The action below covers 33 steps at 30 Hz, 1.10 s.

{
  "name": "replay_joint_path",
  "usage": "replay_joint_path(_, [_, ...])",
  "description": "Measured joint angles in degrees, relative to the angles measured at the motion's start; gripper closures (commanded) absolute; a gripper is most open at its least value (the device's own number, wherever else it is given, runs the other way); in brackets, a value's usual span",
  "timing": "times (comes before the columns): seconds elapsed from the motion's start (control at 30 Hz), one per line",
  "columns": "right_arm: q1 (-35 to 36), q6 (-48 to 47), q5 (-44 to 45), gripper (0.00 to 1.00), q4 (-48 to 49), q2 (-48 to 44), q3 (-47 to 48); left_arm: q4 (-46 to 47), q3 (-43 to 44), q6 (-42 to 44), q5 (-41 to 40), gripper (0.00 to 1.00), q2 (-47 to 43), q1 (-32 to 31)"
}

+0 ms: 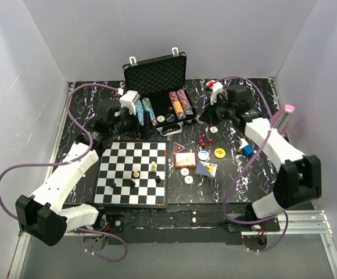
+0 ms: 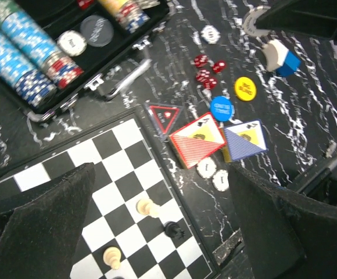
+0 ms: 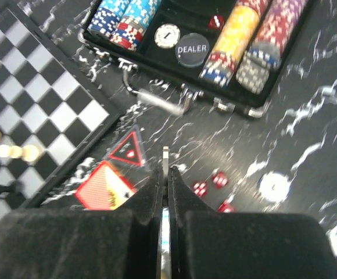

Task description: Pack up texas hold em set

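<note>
Top external view is showing the open case (image 1: 156,72) with chip rows (image 1: 180,104) lying inside. Cards (image 1: 185,159), dice (image 1: 205,141) and buttons (image 1: 219,153) are lying just in front of the case. The left gripper (image 2: 162,174) is gaping wide, holding nothing, over the chessboard (image 2: 128,186) in front of the case. The right gripper (image 3: 165,174) is pressing shut above the dice, with an unidentifiable thin pale sliver showing between its tips.

Marble-look smooth tabletop (image 1: 255,99); foam-lined ribbed briefcase (image 1: 154,72) with shiny metal handle (image 3: 157,102); smooth chessboard (image 1: 122,163).
</note>
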Motion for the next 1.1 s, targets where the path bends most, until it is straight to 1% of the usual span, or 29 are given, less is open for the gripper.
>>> replay_joint_path(0.2, [3.6,-17.0,2.6,0.99,1.5,15.1,11.6,0.3,-3.7,-0.1,-1.1,0.02,0.4,5.2])
replay_joint_path(0.33, [4.3,-25.9,5.0,0.99,1.9,23.5,18.2,0.6,-4.9,0.4,-2.1,0.02,0.7,5.7])
replay_joint_path(0.6, [5.0,-40.2,11.4,0.99,5.0,34.2,24.4,0.7,-5.0,1.6,-3.5,0.02,1.5,5.7])
replay_joint_path(0.83, [5.1,-49.0,14.7,0.99,8.6,39.6,26.3,0.7,-5.0,2.0,-3.7,0.02,3.1,5.7])
replay_joint_path(1.1, [5.1,-54.2,13.4,0.99,8.7,43.1,31.8,0.7,-5.0,2.0,-3.7,0.02,5.1,5.7])
